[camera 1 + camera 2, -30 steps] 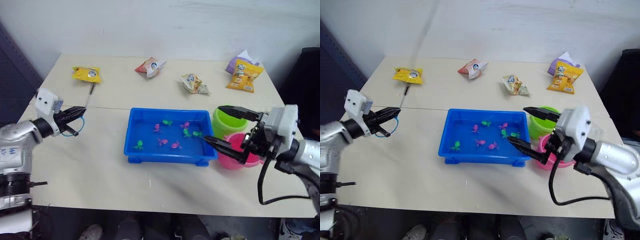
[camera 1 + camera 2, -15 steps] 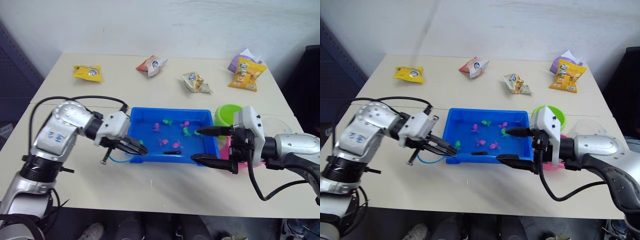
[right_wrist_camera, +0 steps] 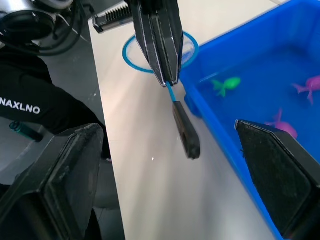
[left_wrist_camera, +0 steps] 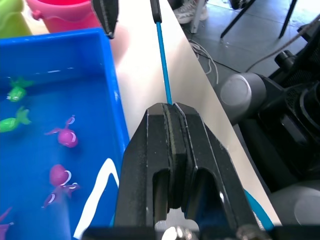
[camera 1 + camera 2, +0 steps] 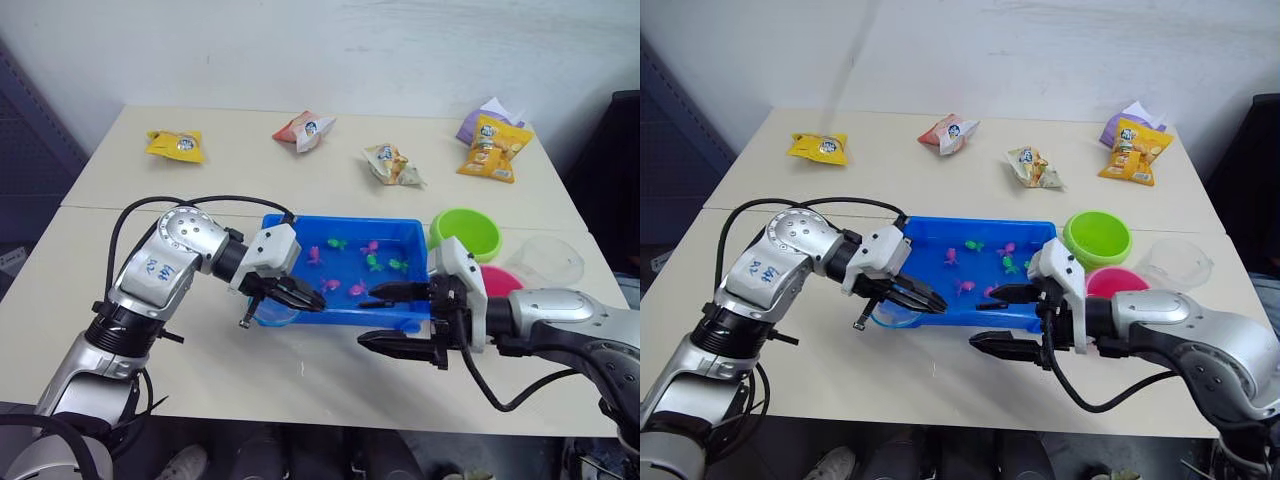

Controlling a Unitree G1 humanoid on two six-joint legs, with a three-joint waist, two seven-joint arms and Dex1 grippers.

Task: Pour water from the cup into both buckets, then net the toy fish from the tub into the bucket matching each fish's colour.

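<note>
My left gripper (image 5: 300,298) is shut on the thin blue shaft of the net (image 5: 270,315), held just above the front rim of the blue tub (image 5: 340,222). The net's light blue hoop hangs at the tub's front left. Its dark handle end (image 3: 186,131) points at my right gripper (image 5: 368,320), which is open, with one finger on each side of that end. Pink toy fish (image 5: 330,285) and green ones (image 5: 375,262) float in the tub. Right of the tub stand the green bucket (image 5: 463,232), the pink bucket (image 5: 500,280) and the clear cup (image 5: 545,260).
Several snack packets lie along the table's back: a yellow one (image 5: 173,146), a red-white one (image 5: 303,131), a pale one (image 5: 390,165) and orange and purple ones (image 5: 493,145). A dark chair (image 5: 615,170) stands off the right edge.
My left gripper has carried the net from the table's left side rightward along the tub's front. My right gripper has moved left from the buckets until its open fingers flank the handle end.
</note>
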